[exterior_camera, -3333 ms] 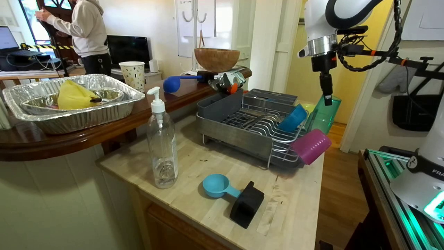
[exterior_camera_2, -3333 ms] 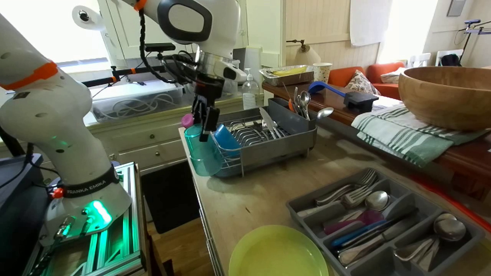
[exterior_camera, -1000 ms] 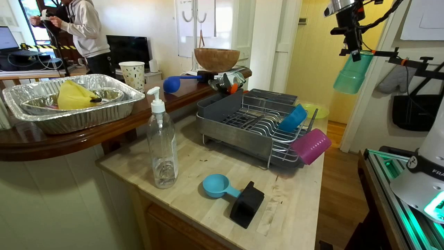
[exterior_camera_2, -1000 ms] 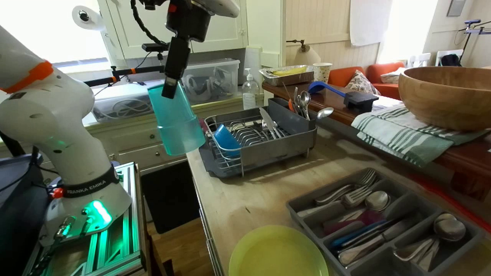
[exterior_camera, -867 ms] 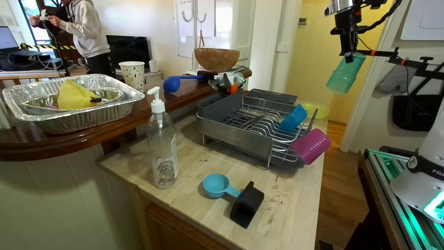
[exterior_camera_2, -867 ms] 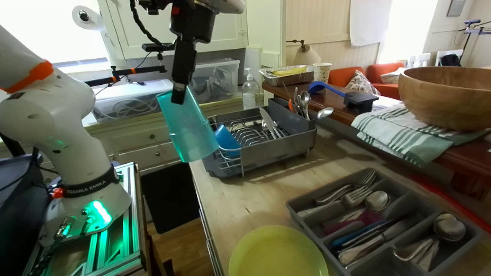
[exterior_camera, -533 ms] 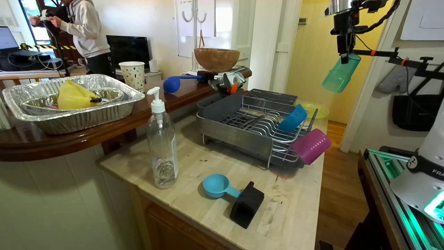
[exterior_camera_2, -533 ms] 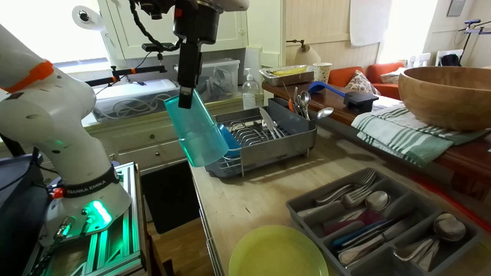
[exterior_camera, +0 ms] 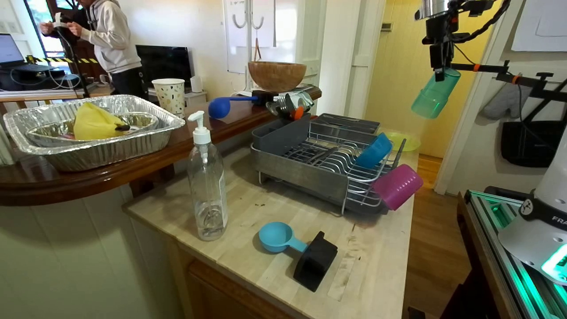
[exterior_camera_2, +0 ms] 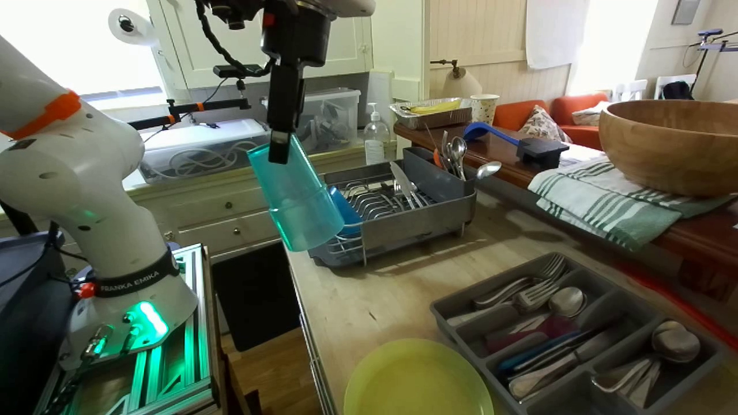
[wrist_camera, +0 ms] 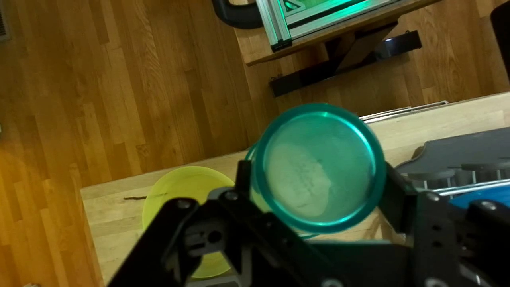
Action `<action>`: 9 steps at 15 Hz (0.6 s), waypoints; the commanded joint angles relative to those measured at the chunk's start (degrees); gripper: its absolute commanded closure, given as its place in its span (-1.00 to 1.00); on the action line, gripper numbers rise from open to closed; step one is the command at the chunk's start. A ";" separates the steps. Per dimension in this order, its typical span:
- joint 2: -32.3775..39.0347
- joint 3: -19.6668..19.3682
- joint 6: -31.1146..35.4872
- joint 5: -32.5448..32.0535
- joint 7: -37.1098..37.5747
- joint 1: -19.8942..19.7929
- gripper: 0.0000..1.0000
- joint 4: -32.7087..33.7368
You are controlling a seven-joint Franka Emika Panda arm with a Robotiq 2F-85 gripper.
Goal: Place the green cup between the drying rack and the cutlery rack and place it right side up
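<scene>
On the tabletop [exterior_camera_2: 351,300] stands the drying rack [exterior_camera_2: 412,223]; apart from it lies the cutlery rack [exterior_camera_2: 576,393]. The green cup [exterior_camera_2: 300,202] hangs tilted in the air near the drying rack, gripped by the claw [wrist_camera: 318,186], probably upside down. Carrying seems the step in hand; next, it needs turning mouth up, then lowering between the racks.

Wooden bowl [exterior_camera: 277,76]; magenta cup [exterior_camera: 398,187]; pump bottle [exterior_camera: 207,190]
</scene>
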 commanded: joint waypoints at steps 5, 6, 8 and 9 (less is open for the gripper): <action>7.62 -4.77 0.89 4.44 -4.13 -1.28 0.00 5.97; 8.88 -5.39 1.48 5.22 -5.04 -1.25 0.00 6.63; 11.27 -6.08 2.51 6.52 -6.68 -1.18 0.00 7.65; 12.51 -6.28 2.89 7.48 -7.58 -1.13 0.00 8.06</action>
